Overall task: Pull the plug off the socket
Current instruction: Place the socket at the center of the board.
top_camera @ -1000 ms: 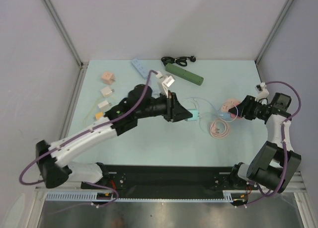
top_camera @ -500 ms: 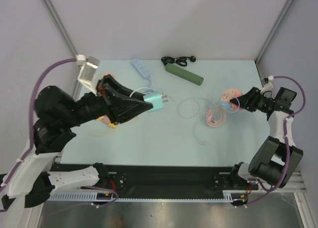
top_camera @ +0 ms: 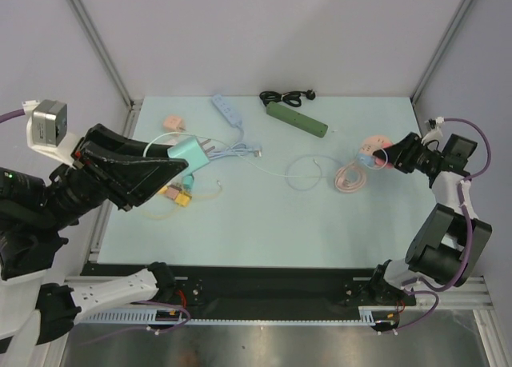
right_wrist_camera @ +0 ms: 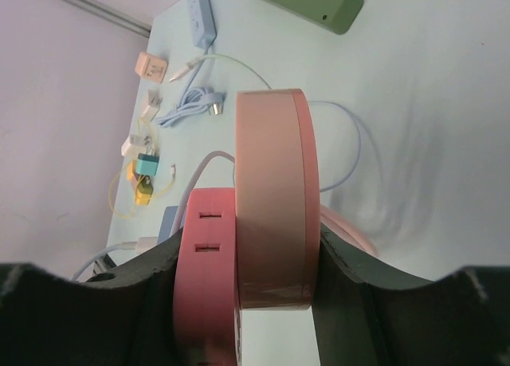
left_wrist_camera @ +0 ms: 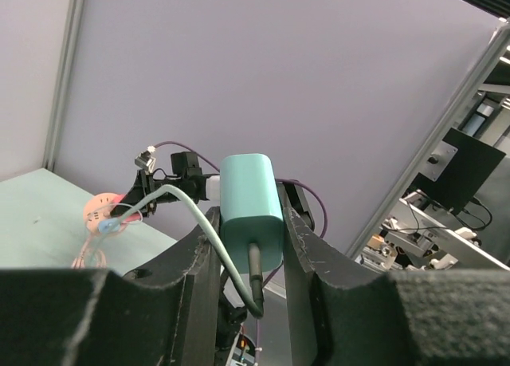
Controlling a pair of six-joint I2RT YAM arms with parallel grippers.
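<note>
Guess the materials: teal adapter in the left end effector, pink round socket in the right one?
Teal adapter: probably moulded plastic, smooth satin finish; soft even sheen, rounded corners. Pink round socket: likely plastic too, matte; two pink shades, crisp moulded slots, visible seam between halves.

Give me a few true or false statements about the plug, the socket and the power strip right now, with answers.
The left gripper grips the teal plug. True.
The right gripper holds the pink socket. True.
The teal plug sits in the pink socket. False: they are far apart, plug at the left, socket at the right.
The green power strip lies at the near edge of the table. False: the green power strip lies near the far edge.
</note>
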